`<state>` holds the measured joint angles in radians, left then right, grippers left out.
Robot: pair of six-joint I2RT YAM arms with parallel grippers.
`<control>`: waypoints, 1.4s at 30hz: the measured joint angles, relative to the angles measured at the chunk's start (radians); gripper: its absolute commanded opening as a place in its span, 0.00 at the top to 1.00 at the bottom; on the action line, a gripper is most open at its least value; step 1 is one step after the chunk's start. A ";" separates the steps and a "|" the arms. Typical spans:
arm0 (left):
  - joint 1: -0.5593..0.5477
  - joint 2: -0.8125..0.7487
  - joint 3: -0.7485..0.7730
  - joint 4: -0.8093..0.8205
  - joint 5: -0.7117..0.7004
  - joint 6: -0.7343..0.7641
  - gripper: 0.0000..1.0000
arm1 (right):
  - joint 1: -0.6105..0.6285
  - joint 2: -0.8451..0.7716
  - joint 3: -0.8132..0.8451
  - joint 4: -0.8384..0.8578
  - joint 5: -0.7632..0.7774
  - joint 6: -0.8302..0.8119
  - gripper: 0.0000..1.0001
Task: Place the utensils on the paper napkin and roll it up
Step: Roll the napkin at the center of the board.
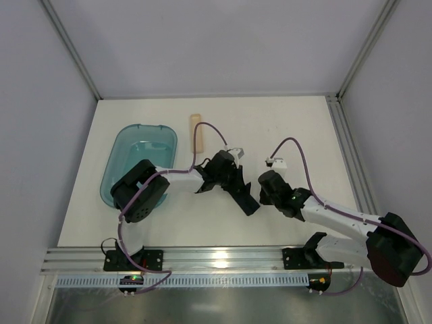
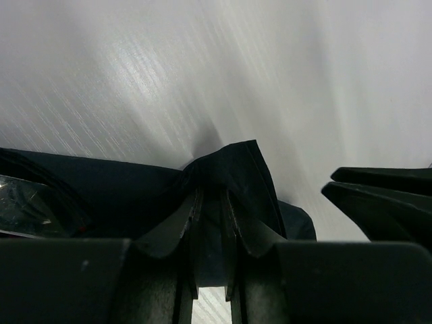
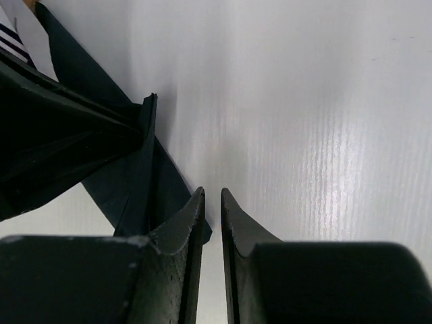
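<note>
The paper napkin [image 1: 251,206], dark navy and bunched into a narrow fold, lies in mid-table between the two arms. My left gripper [image 1: 236,187] is shut on it. In the left wrist view a pinched ridge of napkin [image 2: 236,169] rises between the jaws of the left gripper [image 2: 212,196]. My right gripper [image 1: 264,183] sits just right of the napkin's end. Its jaws [image 3: 212,196] stand a narrow slit apart with bare table between them, and the napkin [image 3: 77,64] lies beside its left finger. The utensils do not show plainly. A shiny curved piece [image 2: 27,206] sits in the folds.
A translucent teal tub [image 1: 138,165] stands at the left of the white table [image 1: 290,128]. A pale tan slim stick [image 1: 197,133] lies just right of it toward the back. A small white clip [image 1: 275,162] on the purple cable hangs near the right wrist.
</note>
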<state>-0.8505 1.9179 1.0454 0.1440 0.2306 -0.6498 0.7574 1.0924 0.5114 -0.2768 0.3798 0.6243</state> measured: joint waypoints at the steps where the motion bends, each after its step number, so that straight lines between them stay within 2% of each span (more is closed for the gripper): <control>1: 0.000 0.001 0.002 0.000 0.002 0.000 0.80 | -0.009 0.021 -0.003 0.013 -0.013 -0.004 0.83; 9: 0.000 0.008 0.008 0.001 0.010 -0.002 0.80 | -0.013 0.118 -0.059 0.119 -0.110 0.004 0.84; 15: 0.000 0.009 0.009 0.002 0.018 -0.005 0.80 | -0.010 0.084 -0.117 0.209 -0.160 0.060 0.83; 22: -0.004 0.009 -0.001 0.023 0.027 -0.007 0.80 | 0.010 0.002 -0.154 0.216 -0.212 0.124 0.82; 24: -0.005 0.009 -0.008 0.035 0.028 -0.013 0.80 | 0.010 -0.037 -0.157 0.211 -0.214 0.144 0.74; 26: -0.005 0.009 -0.011 0.041 0.028 -0.018 0.80 | 0.009 -0.074 -0.157 0.198 -0.203 0.167 0.72; 28: -0.005 0.009 -0.013 0.045 0.028 -0.021 0.80 | 0.009 -0.116 -0.157 0.178 -0.180 0.197 0.63; 33: -0.005 0.009 -0.016 0.050 0.029 -0.023 0.80 | -0.027 -0.154 -0.145 0.148 -0.137 0.275 0.50; 42: -0.005 0.009 -0.018 0.054 0.028 -0.023 0.80 | -0.088 -0.014 -0.024 0.079 -0.094 0.443 0.47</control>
<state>-0.8555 1.9270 1.0275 0.1982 0.2584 -0.6731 0.6693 1.0782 0.4870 -0.1982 0.2855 1.0672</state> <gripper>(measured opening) 0.201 0.524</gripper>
